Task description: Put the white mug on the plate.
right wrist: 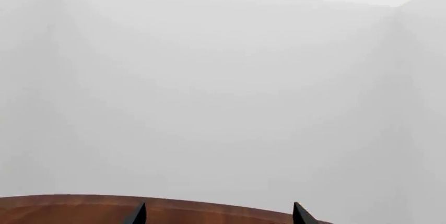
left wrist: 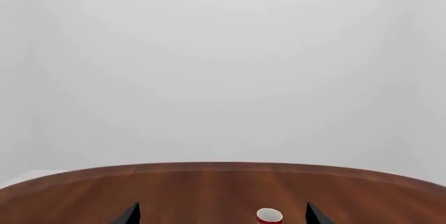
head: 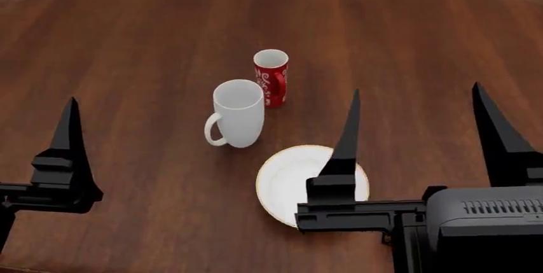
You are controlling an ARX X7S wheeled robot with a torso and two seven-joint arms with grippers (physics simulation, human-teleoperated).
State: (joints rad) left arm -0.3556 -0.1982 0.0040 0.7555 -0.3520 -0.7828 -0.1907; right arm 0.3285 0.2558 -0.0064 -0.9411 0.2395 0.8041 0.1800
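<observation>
The white mug is seen upright near the middle of the round wooden table, handle turned toward the near edge and the left arm's side, with the red mug just beyond it. The plate lies just nearer the near edge, apart from the mug. Both the left gripper and the right gripper are held spread wide and empty. The right gripper is judged nearer; the mug lies ahead and to its left.

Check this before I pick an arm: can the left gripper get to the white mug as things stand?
Probably yes. The left gripper is open, and only bare table lies between it and the white mug; the red mug stands behind, out of the way.
</observation>
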